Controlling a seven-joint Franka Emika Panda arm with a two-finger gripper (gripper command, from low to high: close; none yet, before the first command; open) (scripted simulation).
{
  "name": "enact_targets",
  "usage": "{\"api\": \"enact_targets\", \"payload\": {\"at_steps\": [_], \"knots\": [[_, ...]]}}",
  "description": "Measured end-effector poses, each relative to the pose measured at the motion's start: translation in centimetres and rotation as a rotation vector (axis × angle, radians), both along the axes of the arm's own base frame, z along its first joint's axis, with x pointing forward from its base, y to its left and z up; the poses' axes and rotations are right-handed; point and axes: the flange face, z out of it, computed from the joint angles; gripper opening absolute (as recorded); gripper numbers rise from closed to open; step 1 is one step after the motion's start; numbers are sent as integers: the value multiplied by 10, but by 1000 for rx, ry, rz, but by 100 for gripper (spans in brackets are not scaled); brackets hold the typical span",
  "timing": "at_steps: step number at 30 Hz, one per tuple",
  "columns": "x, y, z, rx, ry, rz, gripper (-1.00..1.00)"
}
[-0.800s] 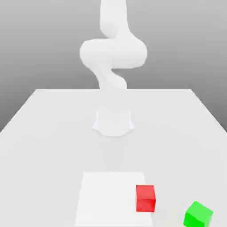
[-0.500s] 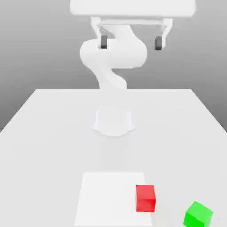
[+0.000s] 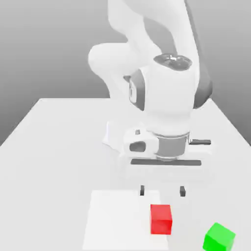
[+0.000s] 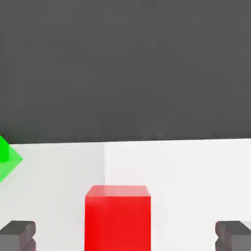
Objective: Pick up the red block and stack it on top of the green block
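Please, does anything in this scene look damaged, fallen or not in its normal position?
Nothing looks damaged or fallen. The red block sits across the right edge of the white square, as seen in the exterior view, and the green block is turned at an angle to it. Neither seems a fault.

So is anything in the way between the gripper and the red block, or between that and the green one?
Nothing visible: the open jaws hover above the small red cube, and only bare surface separates it from the small green cube.
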Motion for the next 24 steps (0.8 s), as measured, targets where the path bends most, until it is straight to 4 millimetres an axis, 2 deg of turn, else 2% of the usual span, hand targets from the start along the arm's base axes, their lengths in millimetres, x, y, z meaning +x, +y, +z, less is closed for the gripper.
{"api": "enact_targets", "payload": {"at_steps": [4, 5, 11, 12, 17, 19, 24], "knots": [[-2, 1, -49, 1, 9, -1, 0], [-3, 0, -56, 1, 9, -1, -100], [-3, 1, -59, 1, 8, 0, -100], [-3, 1, -55, 1, 9, -1, -100], [-3, 1, -3, 1, 9, -1, -100], [7, 18, 10, 0, 9, 88, -100], [38, 93, 32, -1, 10, 426, -100]]}}
